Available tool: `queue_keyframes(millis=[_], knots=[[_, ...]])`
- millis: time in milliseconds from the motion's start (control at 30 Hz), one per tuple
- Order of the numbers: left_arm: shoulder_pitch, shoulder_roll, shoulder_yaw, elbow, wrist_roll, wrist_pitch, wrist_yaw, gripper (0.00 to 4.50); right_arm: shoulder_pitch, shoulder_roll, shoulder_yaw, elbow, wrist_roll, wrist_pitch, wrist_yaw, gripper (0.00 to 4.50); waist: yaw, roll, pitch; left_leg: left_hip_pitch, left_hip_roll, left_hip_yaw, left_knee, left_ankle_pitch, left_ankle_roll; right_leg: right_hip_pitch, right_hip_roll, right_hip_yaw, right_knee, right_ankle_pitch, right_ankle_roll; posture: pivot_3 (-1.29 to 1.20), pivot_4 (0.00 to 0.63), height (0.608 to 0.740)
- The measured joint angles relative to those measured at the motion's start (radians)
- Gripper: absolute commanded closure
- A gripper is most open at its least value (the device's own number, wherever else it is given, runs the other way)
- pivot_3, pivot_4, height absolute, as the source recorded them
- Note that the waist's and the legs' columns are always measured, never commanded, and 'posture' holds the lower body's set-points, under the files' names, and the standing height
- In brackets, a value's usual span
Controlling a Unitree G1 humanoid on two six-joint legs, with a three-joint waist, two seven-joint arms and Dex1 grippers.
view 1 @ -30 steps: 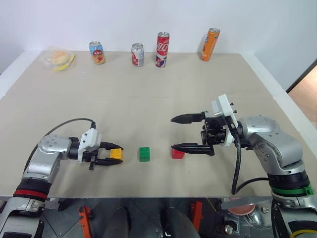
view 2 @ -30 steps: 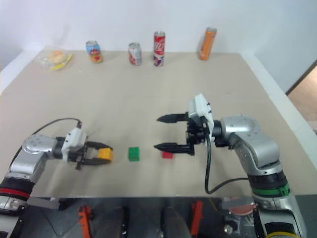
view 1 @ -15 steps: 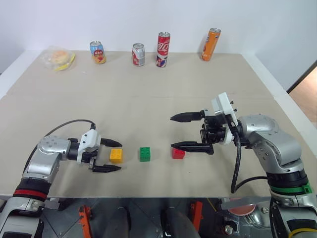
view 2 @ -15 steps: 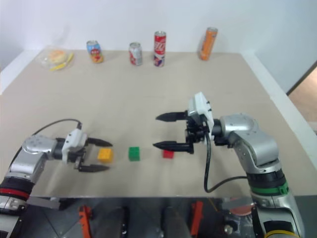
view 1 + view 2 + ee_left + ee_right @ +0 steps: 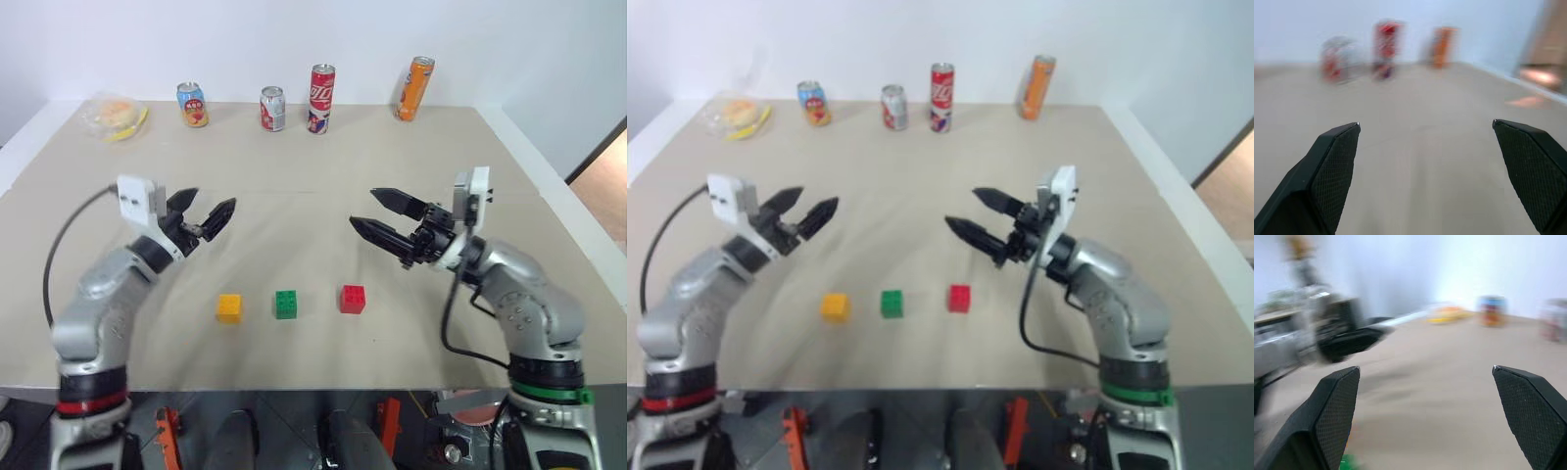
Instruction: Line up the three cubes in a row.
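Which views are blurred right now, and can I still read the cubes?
Left eye view: sharp; yellow cube, green cube and red cube read cleanly, soft shadows under them. Left wrist view: cans at the far edge smeared; left pincer fingers crisp. Right wrist view: heavy blur on the other arm and background; a green smudge at the frame edge may be a cube.

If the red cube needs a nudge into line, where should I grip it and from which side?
A judgement: take the red cube by its two smooth side faces, coming straight down with the open right gripper. It sits flat, studs up, with a clear gap to the green cube, so a finger fits on either side.
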Motion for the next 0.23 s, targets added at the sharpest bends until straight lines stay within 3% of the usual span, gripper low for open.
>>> queue_keyframes(millis=[100,233], knots=[[0.081,-0.103,0.011,-0.060,0.143,-0.058,0.233,0.01,0.061,0.108,0.000,0.025,-0.136,-0.100,-0.196,0.00,0.000,-0.001,-0.001,0.002,0.000,0.001,0.000,0.000,0.000,0.000,0.001,0.003,0.001,0.001,0.000,0.00,0.150,0.740],[0.148,-0.175,0.019,-0.034,0.258,-0.166,0.376,0.01,0.134,0.223,0.010,0.104,-0.282,-0.239,-0.368,0.00,0.001,-0.002,-0.002,0.002,-0.002,0.001,0.000,0.002,0.000,-0.001,0.002,0.005,0.000,0.002,-0.004,0.00,0.150,0.740]])
